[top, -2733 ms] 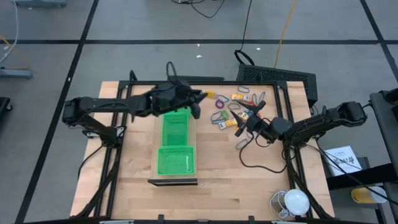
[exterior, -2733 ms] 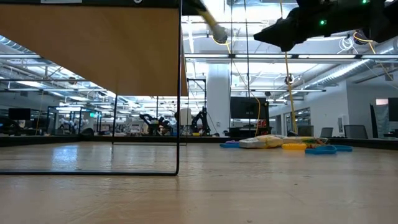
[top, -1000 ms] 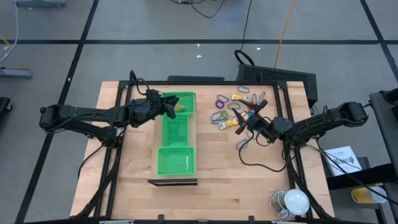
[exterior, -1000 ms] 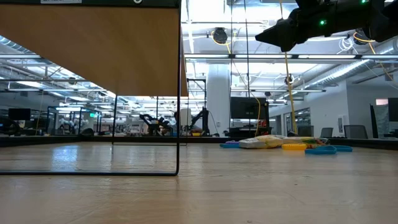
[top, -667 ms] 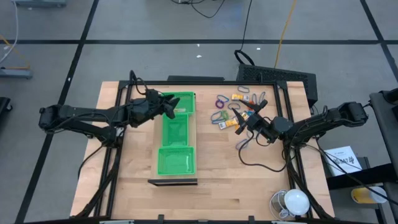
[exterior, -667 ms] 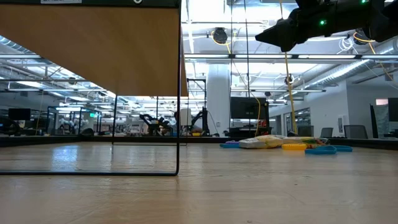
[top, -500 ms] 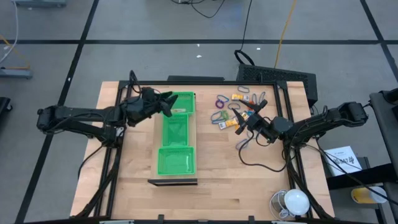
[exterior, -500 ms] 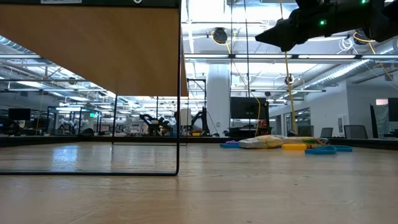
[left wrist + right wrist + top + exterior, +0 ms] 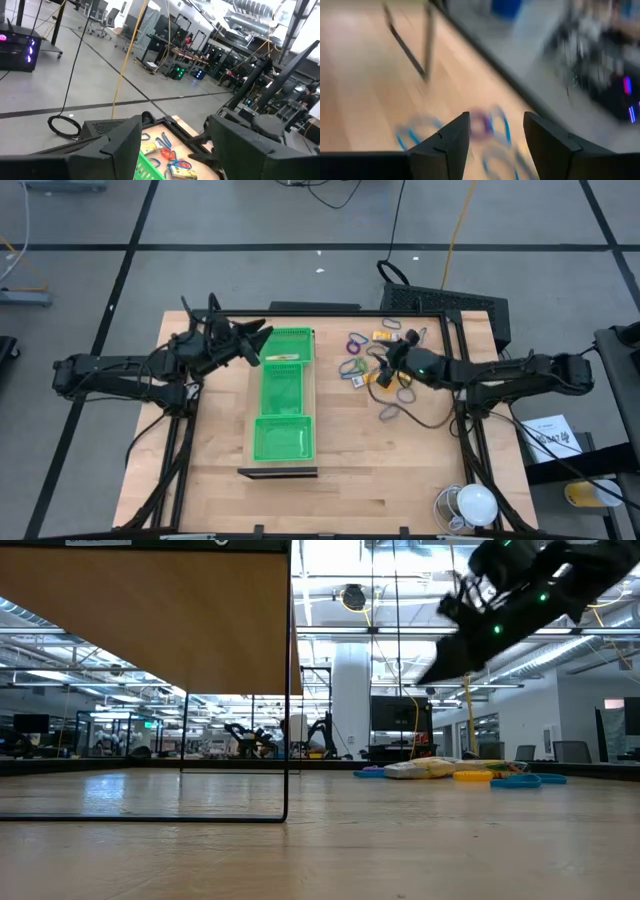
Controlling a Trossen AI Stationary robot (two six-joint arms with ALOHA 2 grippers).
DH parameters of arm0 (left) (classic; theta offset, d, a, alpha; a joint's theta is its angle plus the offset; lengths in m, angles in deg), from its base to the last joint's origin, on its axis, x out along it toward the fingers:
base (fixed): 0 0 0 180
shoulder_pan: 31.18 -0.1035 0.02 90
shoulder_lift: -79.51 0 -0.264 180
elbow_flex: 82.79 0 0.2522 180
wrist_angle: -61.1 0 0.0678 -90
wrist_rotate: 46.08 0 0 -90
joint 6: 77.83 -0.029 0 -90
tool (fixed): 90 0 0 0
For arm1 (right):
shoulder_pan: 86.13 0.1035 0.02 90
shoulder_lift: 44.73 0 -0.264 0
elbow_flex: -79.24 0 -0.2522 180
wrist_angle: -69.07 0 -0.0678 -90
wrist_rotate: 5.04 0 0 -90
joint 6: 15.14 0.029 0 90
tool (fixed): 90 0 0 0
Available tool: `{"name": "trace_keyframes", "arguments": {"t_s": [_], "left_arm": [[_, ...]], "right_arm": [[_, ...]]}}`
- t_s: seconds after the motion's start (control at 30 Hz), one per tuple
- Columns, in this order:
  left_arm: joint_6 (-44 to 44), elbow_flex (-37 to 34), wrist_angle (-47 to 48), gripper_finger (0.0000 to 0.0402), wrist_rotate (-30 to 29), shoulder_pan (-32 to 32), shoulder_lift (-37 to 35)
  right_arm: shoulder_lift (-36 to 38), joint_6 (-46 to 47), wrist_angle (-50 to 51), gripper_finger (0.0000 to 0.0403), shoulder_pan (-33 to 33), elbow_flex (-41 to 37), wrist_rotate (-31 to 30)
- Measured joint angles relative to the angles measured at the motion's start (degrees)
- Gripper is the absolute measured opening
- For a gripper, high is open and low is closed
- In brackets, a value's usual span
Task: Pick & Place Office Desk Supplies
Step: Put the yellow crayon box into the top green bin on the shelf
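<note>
The office desk supplies (image 9: 372,357) are lying in a loose cluster on the far right part of the bench (image 9: 215,480), to the right of the long green tray (image 9: 283,402): thin loops in blue, purple and green, with small yellow and orange rectangular pieces among them. No writing on any piece is readable, and the loops are lying flat at mixed angles, so no shared long axis is showing. One small pale piece (image 9: 281,358) is lying in the tray's far compartment, its long side running left to right. The right gripper (image 9: 393,363) is hanging over the cluster, well above the loops, its fingers (image 9: 451,137) standing apart with nothing between them; its wrist view is showing blue and purple loops (image 9: 485,124) past the fingertips. The left gripper (image 9: 256,340) is hovering just left of the tray's far end, fingers (image 9: 120,142) spread and empty, pointing toward the supplies. In the low view the supplies (image 9: 440,770) are sitting as a low heap on the right, with the right arm (image 9: 510,600) above them.
</note>
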Motion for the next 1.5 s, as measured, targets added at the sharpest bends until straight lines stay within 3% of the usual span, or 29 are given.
{"name": "trace_keyframes", "arguments": {"t_s": [0.13, 0.43, 0.57, 0.77, 1.03, 1.33, 1.5], "left_arm": [[-0.3, 0.0, 0.8, 0.0241, 0.0, 0.0, 1.7], [-2.8, 0.0, 0.4, 0.0241, -0.5, -0.5, 5.0], [-2.7, 0.0, 0.7, 0.0241, -0.5, -0.5, 5.9], [-3.0, 0.0, 0.6, 0.0241, -0.5, -0.5, 6.6], [-4.3, 0.0, 0.4, 0.0241, -0.5, -0.5, 6.5], [-4.5, 0.0, 0.8, 0.0241, -0.5, -0.5, 6.5], [-4.5, 0.0, 0.8, 0.0241, -0.4, -0.5, 6.5]], "right_arm": [[0.0, 7.0, 11.9, 0.0169, -3.3, 1.1, 0.0], [0.1, 9.9, 16.6, 0.0169, -4.4, -3.1, 0.2], [0.0, 14.4, 17.5, 0.0172, -4.5, -5.0, 5.4], [0.0, 17.6, 18.0, 0.0216, -4.5, -6.4, 12.2], [0.0, 17.7, 26.2, 0.0276, -4.5, -6.4, 11.8], [0.0, 17.8, 27.4, 0.0256, -4.5, -6.5, 10.6], [0.0, 19.0, 23.3, 0.0239, -5.6, -9.8, 10.8]]}}
